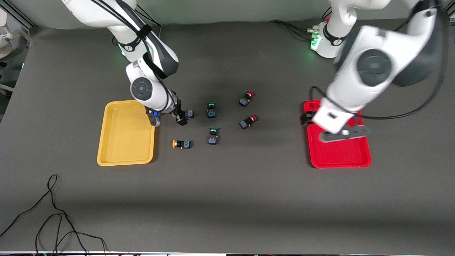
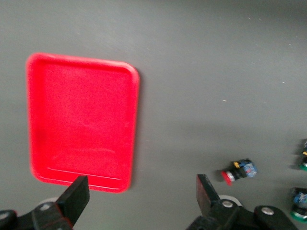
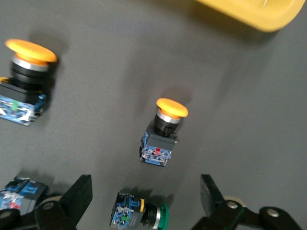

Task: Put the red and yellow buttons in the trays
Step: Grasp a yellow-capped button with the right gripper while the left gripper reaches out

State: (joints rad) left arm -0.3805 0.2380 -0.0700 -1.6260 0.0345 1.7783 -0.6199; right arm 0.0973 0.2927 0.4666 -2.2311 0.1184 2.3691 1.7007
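Loose black cable (image 1: 53,175) trails across the table edge closest to the lens, clear of the work.

Both trays are empty, and each sits at the end of the table served by one arm, which likely explains the split: the yellow tray (image 1: 124,135) is for the right arm and the red tray (image 1: 337,153) for the left.

The left gripper (image 1: 344,134) hangs over the red tray. Its fingers (image 2: 79,194) are spread wide and hold nothing. The tray's rim passes just under one fingertip, and a red-capped button (image 2: 240,170) lies outside the other finger, well short of the gap.

The right gripper (image 1: 169,119) is low beside the yellow tray, also spread wide and empty. One yellow-capped button (image 3: 163,134) lies on its side just ahead of the gap between the fingers (image 3: 79,194). That looks like a line-up for a straddling pinch. The second yellow-capped button (image 3: 26,81) lies outside one finger.

All four task buttons are on the cloth, none trayed. Two green-capped buttons (image 1: 211,110) lie between the yellow and red pairs and should be left alone.
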